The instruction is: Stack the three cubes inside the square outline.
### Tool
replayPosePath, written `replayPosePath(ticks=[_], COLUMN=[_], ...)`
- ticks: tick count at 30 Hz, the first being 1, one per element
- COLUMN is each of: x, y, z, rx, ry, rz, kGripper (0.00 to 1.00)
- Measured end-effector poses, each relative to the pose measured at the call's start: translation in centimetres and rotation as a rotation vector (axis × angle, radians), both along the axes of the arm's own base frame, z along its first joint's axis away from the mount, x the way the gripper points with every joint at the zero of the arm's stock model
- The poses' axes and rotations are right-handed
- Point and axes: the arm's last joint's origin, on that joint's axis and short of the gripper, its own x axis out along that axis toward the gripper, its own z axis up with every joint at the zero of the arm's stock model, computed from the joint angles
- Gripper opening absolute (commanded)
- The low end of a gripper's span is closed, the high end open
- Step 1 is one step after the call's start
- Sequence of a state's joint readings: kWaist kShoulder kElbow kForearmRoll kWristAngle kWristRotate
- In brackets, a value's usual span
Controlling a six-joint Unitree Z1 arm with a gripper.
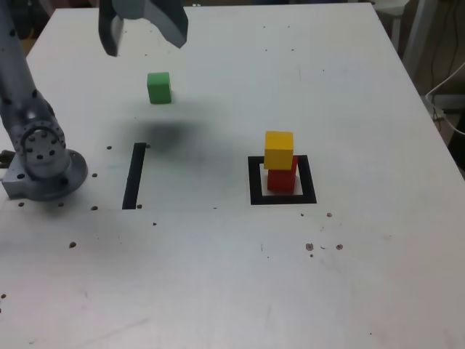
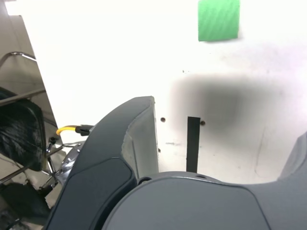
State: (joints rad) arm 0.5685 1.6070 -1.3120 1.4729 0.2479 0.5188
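A yellow cube (image 1: 279,149) sits on a red cube (image 1: 282,179) inside the black square outline (image 1: 255,182) on the white table. The green cube (image 1: 158,87) lies alone, far off toward the exterior view's left and further back; the wrist view shows the green cube (image 2: 218,19) too. My gripper (image 1: 143,33) hangs open high above the table, a little in front of the green cube and to its left in the exterior view, with nothing between its fingers. One dark finger (image 2: 139,139) fills much of the wrist view.
A straight black strip (image 1: 134,175) is stuck to the table near the arm's grey base (image 1: 43,156); the strip (image 2: 193,143) shows in the wrist view as well. Small dark specks dot the table (image 1: 218,276). Chairs and cables stand beyond the table's edges.
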Motion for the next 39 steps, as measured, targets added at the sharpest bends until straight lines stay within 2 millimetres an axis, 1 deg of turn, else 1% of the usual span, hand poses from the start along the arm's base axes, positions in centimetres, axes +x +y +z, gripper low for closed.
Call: replayPosePath(ticks=[12, 17, 24, 28, 33, 35, 39], x=[0.3, -0.1, 0.3, 0.6, 0.7, 0.7, 0.8], y=[5.4, 7.4, 8.2, 8.8, 9.0, 9.1, 9.0], z=[-4.0, -5.4, -7.7, -9.7, -10.5, -10.8, -10.8], rx=[-0.005, -0.008, -0.021, -0.043, -0.051, -0.060, -0.070], ry=[0.031, 0.023, 0.021, 0.037, 0.035, 0.040, 0.036], rz=[0.093, 0.125, 0.133, 0.140, 0.144, 0.145, 0.145], kGripper=[0.99, 0.99, 0.99, 0.98, 0.95, 0.92, 0.85])
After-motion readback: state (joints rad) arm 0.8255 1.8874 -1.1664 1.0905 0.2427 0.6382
